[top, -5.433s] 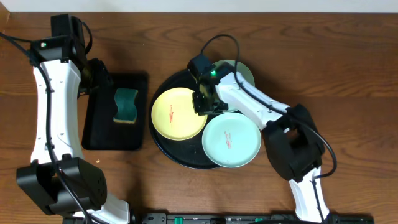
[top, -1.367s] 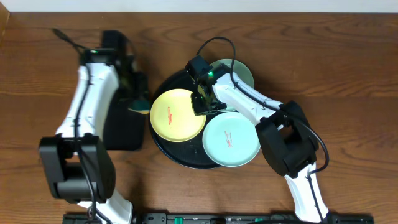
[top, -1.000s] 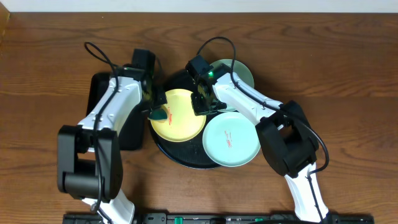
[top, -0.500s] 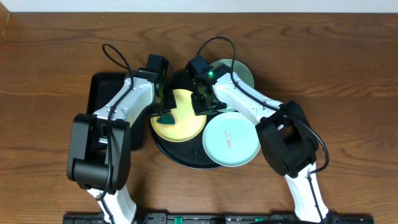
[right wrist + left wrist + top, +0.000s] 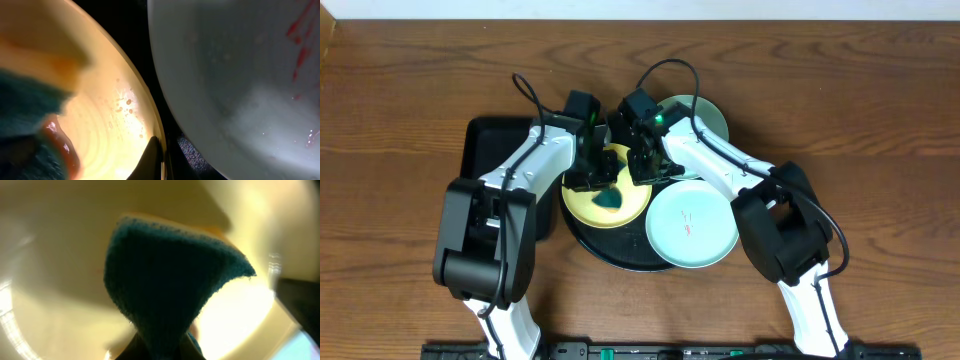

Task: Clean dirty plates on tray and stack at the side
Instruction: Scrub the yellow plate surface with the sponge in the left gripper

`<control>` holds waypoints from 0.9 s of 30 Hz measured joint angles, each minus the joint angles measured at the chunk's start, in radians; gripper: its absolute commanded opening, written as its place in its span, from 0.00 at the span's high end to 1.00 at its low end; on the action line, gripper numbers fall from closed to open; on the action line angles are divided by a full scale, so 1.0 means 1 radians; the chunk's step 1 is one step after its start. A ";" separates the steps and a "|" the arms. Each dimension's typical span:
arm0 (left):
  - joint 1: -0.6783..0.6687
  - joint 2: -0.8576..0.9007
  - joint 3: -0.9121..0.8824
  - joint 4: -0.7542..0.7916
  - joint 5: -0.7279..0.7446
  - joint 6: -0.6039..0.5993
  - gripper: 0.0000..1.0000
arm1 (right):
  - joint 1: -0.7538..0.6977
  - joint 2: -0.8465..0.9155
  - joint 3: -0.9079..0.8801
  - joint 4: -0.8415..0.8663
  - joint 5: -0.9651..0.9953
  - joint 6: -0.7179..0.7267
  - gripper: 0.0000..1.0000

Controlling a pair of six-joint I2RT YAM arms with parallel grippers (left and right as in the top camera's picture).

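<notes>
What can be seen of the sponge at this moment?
The sponge is a soft two-layer pad, with dark teal scouring fabric on yellow foam. The left gripper pinches it around its middle, so it bunches narrow there and fans out wide. It lies on the yellow plate, inside the round black tray. The yellow foam face touches the plate.

Left arm (image 5: pixel 535 160) and right arm (image 5: pixel 720 165) lean inward, wrists nearly touching (both jaws pinched shut).
</notes>
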 measured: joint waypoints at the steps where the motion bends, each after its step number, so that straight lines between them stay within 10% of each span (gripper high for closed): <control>1: -0.003 0.000 0.003 -0.021 -0.043 -0.042 0.93 | 0.000 0.000 0.000 0.000 0.000 0.000 0.99; 9: -0.020 -0.001 0.011 -0.090 -0.200 -0.197 0.93 | 0.000 0.000 0.000 0.000 0.000 0.000 0.99; 20: 0.005 0.002 0.011 0.047 0.101 0.126 0.93 | 0.000 0.000 0.000 0.000 0.000 0.000 0.99; 27: 0.002 0.002 0.011 0.077 0.010 0.058 0.92 | 0.000 0.000 0.000 0.000 0.000 0.000 0.99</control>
